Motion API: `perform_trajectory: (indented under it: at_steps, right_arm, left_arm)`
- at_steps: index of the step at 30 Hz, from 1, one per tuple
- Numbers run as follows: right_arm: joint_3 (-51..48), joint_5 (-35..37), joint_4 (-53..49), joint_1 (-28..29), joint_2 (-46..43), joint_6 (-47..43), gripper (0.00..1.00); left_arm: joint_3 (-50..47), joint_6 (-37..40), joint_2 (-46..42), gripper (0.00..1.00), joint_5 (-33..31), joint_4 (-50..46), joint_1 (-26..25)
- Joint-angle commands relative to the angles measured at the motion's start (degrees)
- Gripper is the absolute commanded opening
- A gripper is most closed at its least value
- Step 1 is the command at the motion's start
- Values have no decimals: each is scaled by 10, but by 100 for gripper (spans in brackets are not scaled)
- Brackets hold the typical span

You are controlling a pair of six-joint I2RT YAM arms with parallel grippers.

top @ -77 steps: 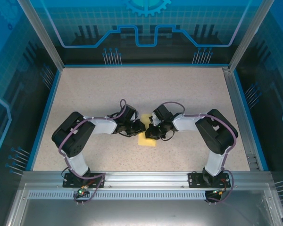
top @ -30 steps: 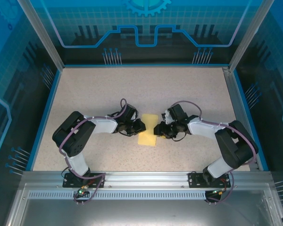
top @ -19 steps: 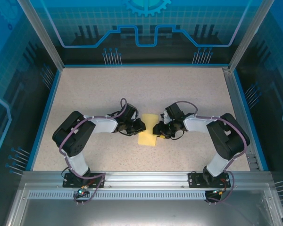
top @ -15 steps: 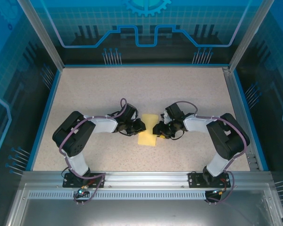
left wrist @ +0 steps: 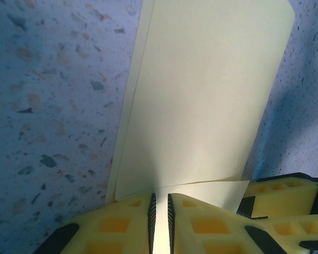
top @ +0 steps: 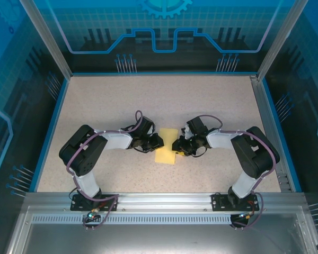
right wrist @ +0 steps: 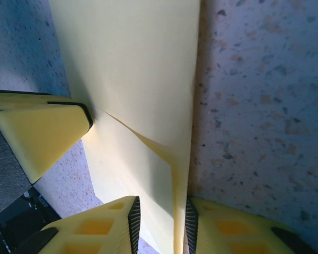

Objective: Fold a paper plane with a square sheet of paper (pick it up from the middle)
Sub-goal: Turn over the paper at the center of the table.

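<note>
Pinching one edge of the square sheet of paper [left wrist: 201, 95], the left end effector [left wrist: 159, 203] is pressed nearly together on it. The right end effector [right wrist: 160, 209] straddles a lifted flap, its jaws slightly spread. A lengthwise fold seems in hand, and the next move likely calls for clamping right, then creasing. The paper lies midway on the bench [top: 164, 100] between the two end effectors, which crowd each other.

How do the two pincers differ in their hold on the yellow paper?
The left pincer is shut to a slit, pinching the paper's edge; the right pincer gapes wider, paper in its gap. The left pincer meets the paper's left side, the right pincer its right. Both have yellow fingers.
</note>
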Motion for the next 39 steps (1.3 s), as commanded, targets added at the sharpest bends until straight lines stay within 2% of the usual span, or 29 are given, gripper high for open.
perform_trajectory:
  at_steps: [1,7,15,19,23,26,30,34,38,39]
  right_arm:
    - [-8,-17,55,8,1,4,31]
    - [-14,-26,79,8,0,1,25]
    - [-20,-17,67,7,-12,-12,23]
    - [-19,-23,61,7,-20,-20,13]
    - [-13,-18,39,5,-39,-31,7]
    - [13,-2,-30,5,-66,-61,4]
    - [90,99,-213,11,-115,-131,4]
    - [215,309,-456,40,-129,-178,5]
    - [327,494,-631,88,-96,-165,5]
    - [346,518,-659,97,-82,-158,5]
  left_arm:
    - [12,5,6,18,-6,-9,0]
    - [10,1,-4,18,-6,-5,0]
    - [6,0,-34,19,-15,-9,0]
    - [4,1,-56,22,-24,-12,-1]
    - [-6,1,-95,23,-47,-17,0]
    - [-19,5,-139,23,-82,-37,0]
    - [-40,12,-217,25,-144,-70,0]
    - [-51,23,-296,28,-224,-125,0]
    - [-73,22,-355,30,-297,-152,0]
    - [-77,22,-366,30,-307,-155,1]
